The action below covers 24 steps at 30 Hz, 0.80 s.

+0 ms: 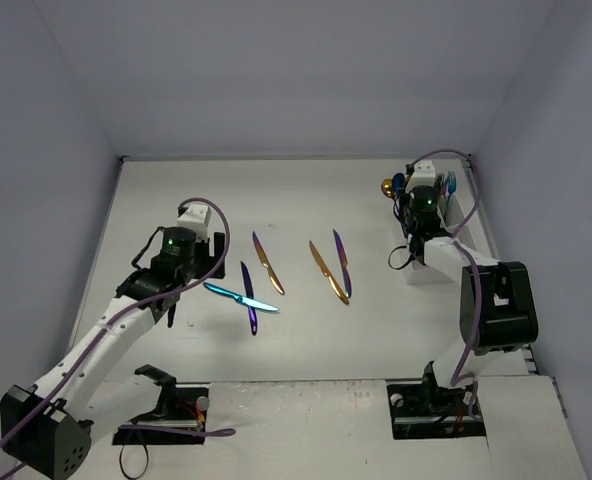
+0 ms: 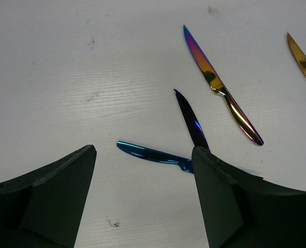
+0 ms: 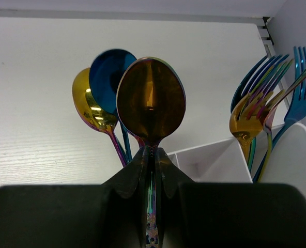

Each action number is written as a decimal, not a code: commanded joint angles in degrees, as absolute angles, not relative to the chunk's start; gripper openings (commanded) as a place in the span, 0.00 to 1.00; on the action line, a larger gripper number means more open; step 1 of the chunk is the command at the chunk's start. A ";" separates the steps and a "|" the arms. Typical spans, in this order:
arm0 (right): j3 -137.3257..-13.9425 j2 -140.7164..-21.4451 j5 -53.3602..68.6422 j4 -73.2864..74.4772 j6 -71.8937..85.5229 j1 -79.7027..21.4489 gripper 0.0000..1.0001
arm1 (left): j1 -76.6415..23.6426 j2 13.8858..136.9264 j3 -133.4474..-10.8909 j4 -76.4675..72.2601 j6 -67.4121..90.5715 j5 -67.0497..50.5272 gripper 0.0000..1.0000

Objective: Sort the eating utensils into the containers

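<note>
My left pincer hangs spread wide above the blue knife, holding nothing. My right pincer pinches the bronze spoon at the white caddy.

From the left wrist, the blue knife loses one end, and the dark purple knife its lower half, behind a finger of the left pincer. The gold knife is cut off by the right edge. From the right wrist, the right pincer hides most of the handle of the bronze spoon and much of the white caddy. From above, the caddy's utensils are small, but some can be told apart.
</note>
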State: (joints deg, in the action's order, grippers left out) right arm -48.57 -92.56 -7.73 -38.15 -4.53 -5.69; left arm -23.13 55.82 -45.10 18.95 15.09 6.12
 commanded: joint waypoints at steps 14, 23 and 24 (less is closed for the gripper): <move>-44.80 -82.52 -5.71 -41.27 -1.69 -5.38 0.33 | -22.74 58.79 -46.91 17.10 10.60 0.63 0.72; -45.44 -69.62 2.72 -27.87 4.07 -6.15 0.59 | -23.00 64.24 -51.53 26.10 -1.40 -8.08 0.72; -45.27 -67.61 3.71 -26.07 5.14 -6.15 0.61 | -23.20 65.37 -51.82 26.16 -3.52 -8.20 0.72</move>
